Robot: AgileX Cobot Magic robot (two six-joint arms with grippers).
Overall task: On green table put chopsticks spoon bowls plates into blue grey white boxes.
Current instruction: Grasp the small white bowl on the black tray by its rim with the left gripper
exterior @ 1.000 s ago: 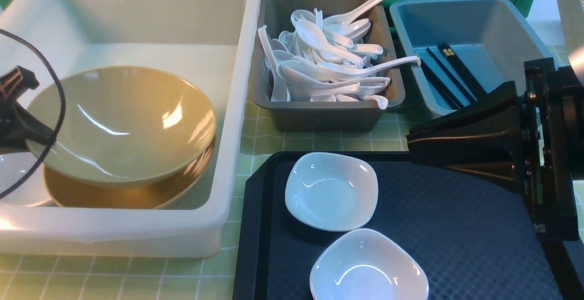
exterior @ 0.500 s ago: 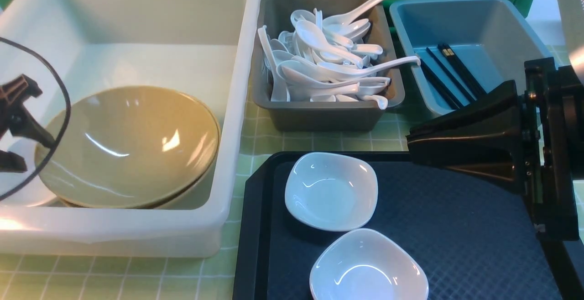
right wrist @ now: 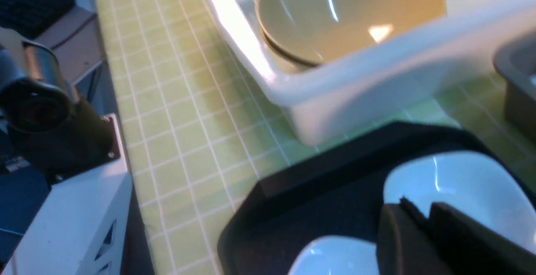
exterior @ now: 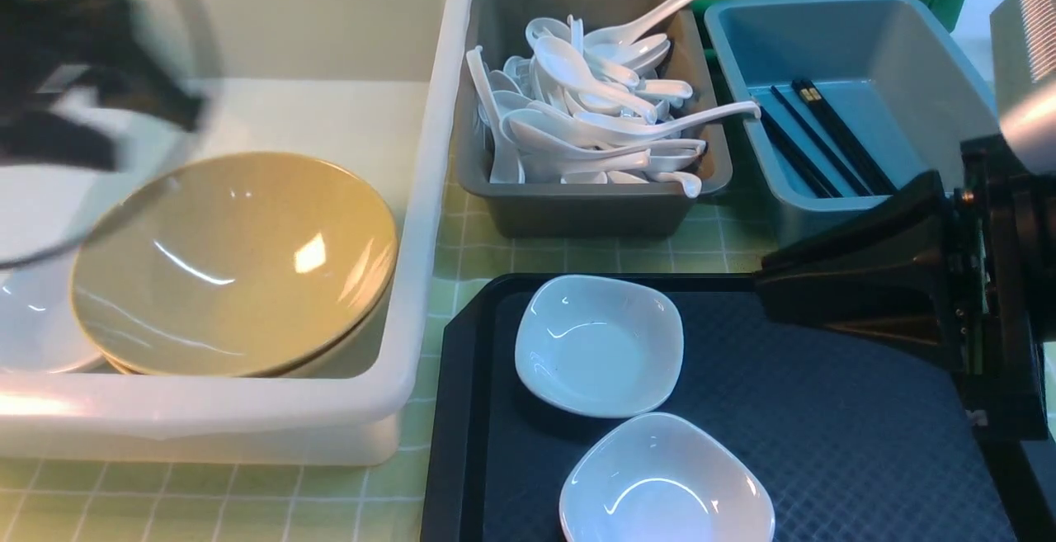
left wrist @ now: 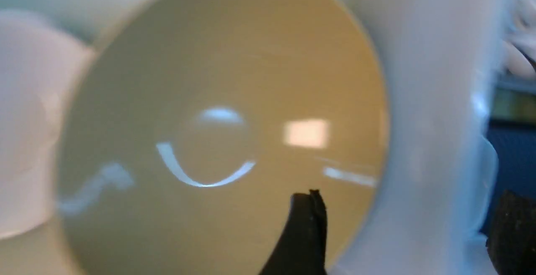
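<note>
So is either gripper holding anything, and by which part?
Nothing. The left gripper is open, clear of the tan bowl; the right gripper is shut and empty.

**Smeared, Clipped and Covered**

In the front view, the left pincer at ten o'clock is a dark motion smear, its shape unreadable. The left wrist view is soft throughout, and one finger is cut by the edge. At nine o'clock a white plate is clipped and partly under the olive bowl. The white dish at six o'clock runs off the frame.

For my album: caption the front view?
Tan bowl rests in the white box; two white dishes wait on the black tray.
</note>
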